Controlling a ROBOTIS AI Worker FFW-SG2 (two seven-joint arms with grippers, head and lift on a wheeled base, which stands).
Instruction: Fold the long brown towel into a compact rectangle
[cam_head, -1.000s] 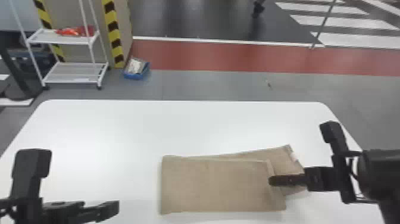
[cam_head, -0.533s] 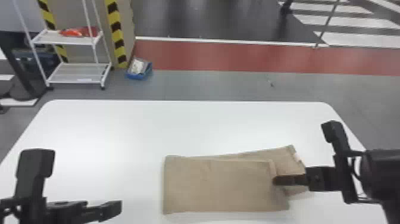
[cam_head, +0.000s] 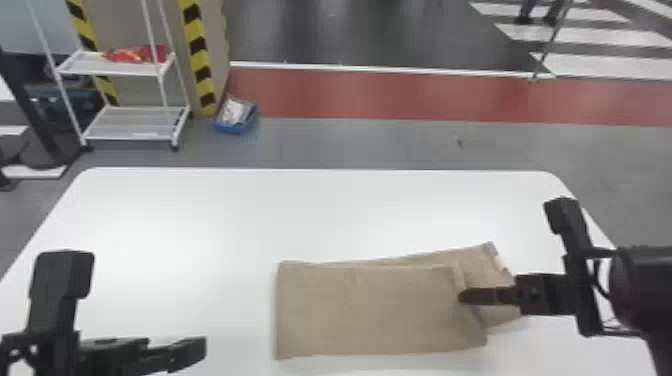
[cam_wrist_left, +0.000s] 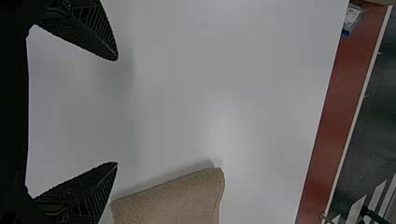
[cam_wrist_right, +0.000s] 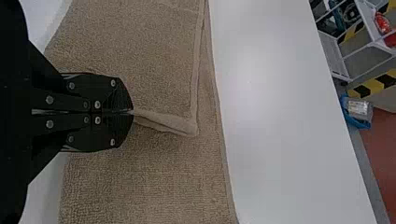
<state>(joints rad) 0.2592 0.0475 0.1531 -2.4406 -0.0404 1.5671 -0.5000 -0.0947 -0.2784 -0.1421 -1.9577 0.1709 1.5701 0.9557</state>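
Grey floor (cam_head: 400, 145) behind, crossed by a red band (cam_head: 425, 95) running from eleven o'clock round past one. White floor stripes (cam_head: 595, 37) sit beyond it, between one and two. White rack (cam_head: 135, 120) at ten o'clock, red and orange items (cam_head: 135, 54) on its upper shelf. Yellow-and-black striping (cam_head: 198, 55) beside it, with a blue bin (cam_head: 235, 125) near its foot at eleven.

White surface (cam_head: 280, 215) with rounded far corners takes up the near ground. Long brown towel (cam_head: 370, 310) lies on it toward five to six o'clock, already doubled over. Folded end faces nine, fairly straight. Upper layer ends toward three in a hemmed edge. Lower layer sticks out past that edge, slightly askew, angled toward two to three, and a sliver of it shows along the twelve o'clock side. Small pale patch (cam_head: 500, 262) at its far corner.

Right gripper (cam_head: 461, 296) comes in from four o'clock, clenched, with the upper layer's edge pinched at the fingertips near the hem corner. Right wrist view shows a ridge of cloth running from the tips to that corner.

Left gripper (cam_head: 185, 352) at seven o'clock, released and spread wide, nothing between the fingers, clear of the towel's folded end.
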